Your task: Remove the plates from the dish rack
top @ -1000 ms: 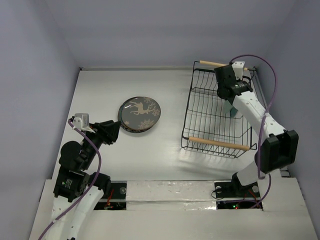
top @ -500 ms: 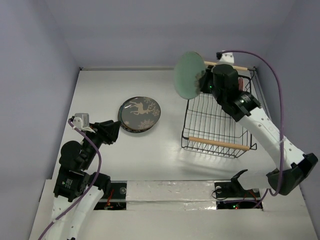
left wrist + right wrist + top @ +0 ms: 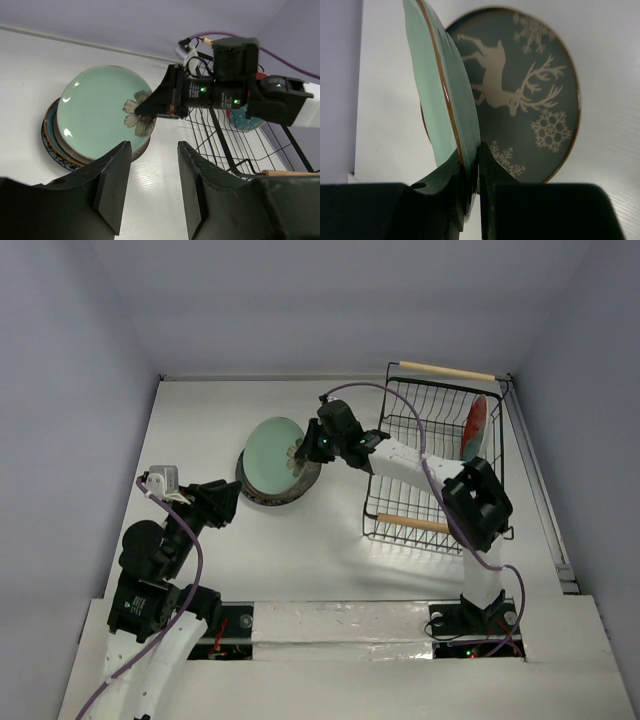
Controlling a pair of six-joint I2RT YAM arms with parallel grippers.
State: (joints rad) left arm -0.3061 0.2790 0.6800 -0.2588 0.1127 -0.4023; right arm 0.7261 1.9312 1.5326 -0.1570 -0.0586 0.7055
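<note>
1. Half a second before, the right gripper held the teal plate high above the far handle of the dish rack. It had since swung that plate left and down over the stack lying left of the rack.
2. The left gripper hovered near the left with its jaws spread wide, holding nothing.
3. The deer plate was mostly covered in the top view. Only the right wrist view showed its grey-green face and pale stag.
4. Beneath it the patterned-rim plate showed as a dark sliver.
5. The teal plate was glossy, pale and brown-edged. It was tilted over the deer plate, and whether its lower edge touched could not be told.
6. The right gripper pinched that plate's right rim between its fingers.
7. The red plate stood on edge at the rack's far right, partly screened by wires.
</note>
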